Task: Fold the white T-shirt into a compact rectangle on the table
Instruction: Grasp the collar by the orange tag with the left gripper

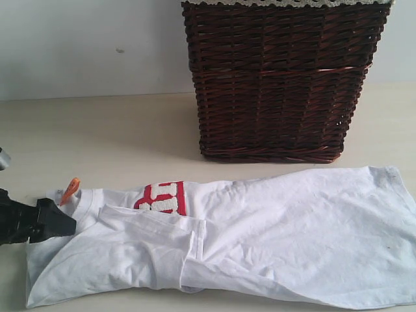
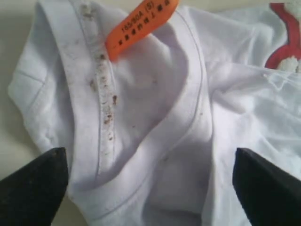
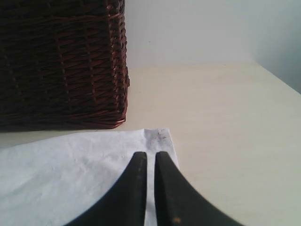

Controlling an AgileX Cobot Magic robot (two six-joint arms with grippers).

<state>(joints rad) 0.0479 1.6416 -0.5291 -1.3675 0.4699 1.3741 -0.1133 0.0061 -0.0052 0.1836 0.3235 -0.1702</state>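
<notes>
White T-shirt (image 1: 292,227) is laid lengthwise along the near part of the table (image 1: 97,136), in front of a dark wicker basket (image 1: 279,84), with its neck end at the left and its hem at the right. One side is folded over the body, so that a red patch (image 1: 162,198) with white letters is partly covered. An orange tag (image 2: 141,26) is seen sticking out at the collar (image 2: 106,108), whose inner band is marked with small brown specks. The left gripper (image 2: 149,157) is held at the collar, released, with its fingers spread wide and the neck opening framed between them. The right gripper (image 3: 150,157) is held back from the shirt, high above the table, pointing towards a hem corner. Its fingers are drawn almost together, clenched, with only a thin slit left between them. No cloth is pinched there.
</notes>
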